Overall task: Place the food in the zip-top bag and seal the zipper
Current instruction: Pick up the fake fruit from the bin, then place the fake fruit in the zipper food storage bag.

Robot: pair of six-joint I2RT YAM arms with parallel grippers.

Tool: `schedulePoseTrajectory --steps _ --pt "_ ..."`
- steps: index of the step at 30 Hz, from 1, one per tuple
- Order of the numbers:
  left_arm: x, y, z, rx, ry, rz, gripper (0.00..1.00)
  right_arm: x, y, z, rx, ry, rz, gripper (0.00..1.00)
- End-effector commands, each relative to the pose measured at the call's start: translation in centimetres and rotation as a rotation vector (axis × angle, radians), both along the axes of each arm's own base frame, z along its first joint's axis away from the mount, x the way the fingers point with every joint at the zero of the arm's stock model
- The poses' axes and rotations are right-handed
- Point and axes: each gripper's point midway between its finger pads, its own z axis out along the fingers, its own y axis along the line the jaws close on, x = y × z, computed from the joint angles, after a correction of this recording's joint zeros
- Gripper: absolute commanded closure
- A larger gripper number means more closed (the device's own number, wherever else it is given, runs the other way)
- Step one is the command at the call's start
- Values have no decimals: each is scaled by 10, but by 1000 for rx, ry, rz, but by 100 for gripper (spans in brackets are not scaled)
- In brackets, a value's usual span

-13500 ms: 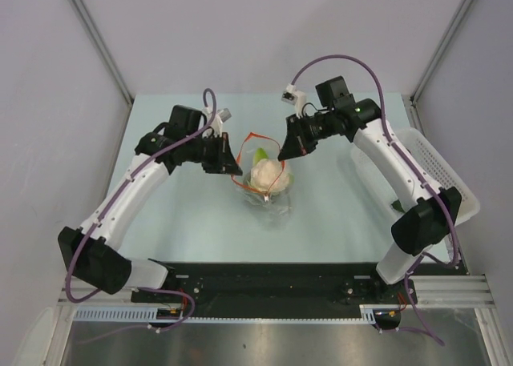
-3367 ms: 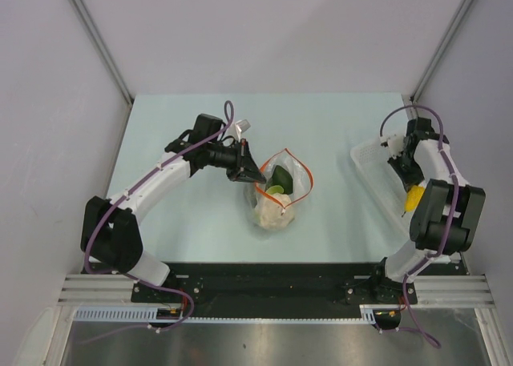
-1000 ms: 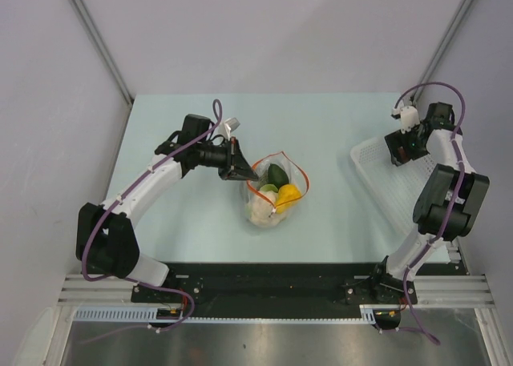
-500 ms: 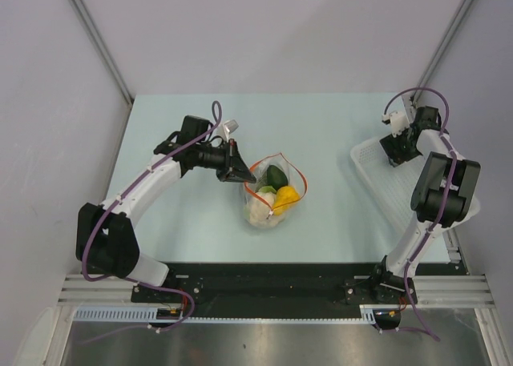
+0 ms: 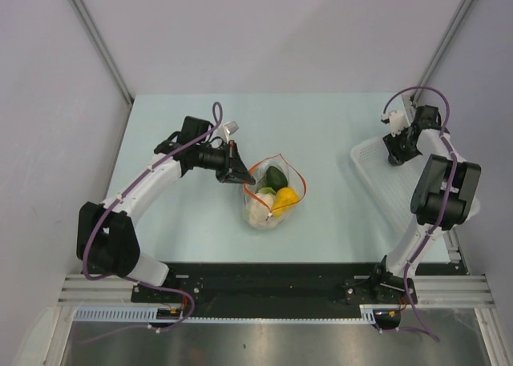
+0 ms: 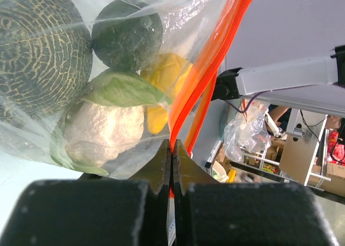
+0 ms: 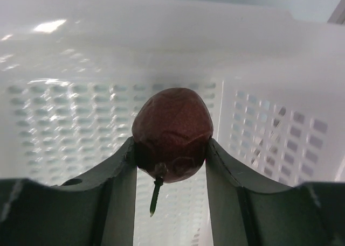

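Because the zip-top bag [image 5: 268, 214] is thin, crinkly film that will sag under its load, your left tool [image 6: 171, 149] is pinched fully closed on the zipper [image 6: 213, 52], the stiffest hold it offers. The bag lies in the middle of the surface [image 5: 184, 126], with green, yellow and cream food [image 6: 102, 127] inside. Your right tool [image 7: 170, 149] clasps the dark red piece [image 7: 171, 122] over the white basket [image 7: 70, 100]. That piece looks small, hard and probably slippery, so grip across its middle.
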Motion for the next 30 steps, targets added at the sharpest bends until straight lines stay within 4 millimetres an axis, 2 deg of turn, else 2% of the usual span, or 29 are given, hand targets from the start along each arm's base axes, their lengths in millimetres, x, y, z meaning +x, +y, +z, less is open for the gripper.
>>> schedulePoseTrajectory --steps 1,2,3,5,6,7,8,9,10,11,12,13,14,16,18,19,23,27,29,30 --pt "7 2 20 -22 -89 1 100 -18 41 94 114 -152 77 72" --pt "6 2 21 -25 -88 1 100 -22 56 119 151 -195 97 72" --pt "6 2 21 -27 -86 1 100 -29 84 152 177 -258 156 72" --pt "6 2 19 -26 -82 7 100 -50 134 186 322 -282 229 73" --pt "6 2 19 -29 -82 5 100 -59 173 207 377 -302 317 73" --pt "7 1 19 -30 -81 5 100 -75 199 234 439 -348 373 73" --pt "7 1 19 -32 -77 8 100 -85 226 245 484 -354 425 73" --pt "7 1 20 -34 -80 9 100 -104 266 256 550 -339 491 73" --pt "8 0 20 -36 -81 9 100 -114 287 270 577 -366 541 72" --pt "7 0 20 -38 -78 9 100 -123 303 275 606 -363 570 73" --pt "8 0 22 -39 -81 9 100 -131 318 277 650 -337 576 72" --pt "7 0 22 -37 -80 10 100 -146 345 277 678 -308 649 73" --pt "7 0 23 -40 -83 8 100 -153 357 275 685 -288 672 73" --pt "7 1 22 -41 -85 11 100 -168 385 256 675 -223 738 73" --pt "5 1 22 -46 -87 10 100 -173 399 249 688 -204 770 73" --pt "5 1 22 -48 -84 11 100 -183 408 240 687 -175 803 73" --pt "3 1 23 -54 -90 14 100 -193 426 207 634 -99 863 72" --pt "1 2 23 -57 -96 19 100 -189 441 194 612 -94 877 70" --pt "1 2 23 -58 -96 20 100 -187 445 195 611 -103 872 53" --pt "0 2 23 -58 -96 20 100 -187 446 196 605 -111 870 41"
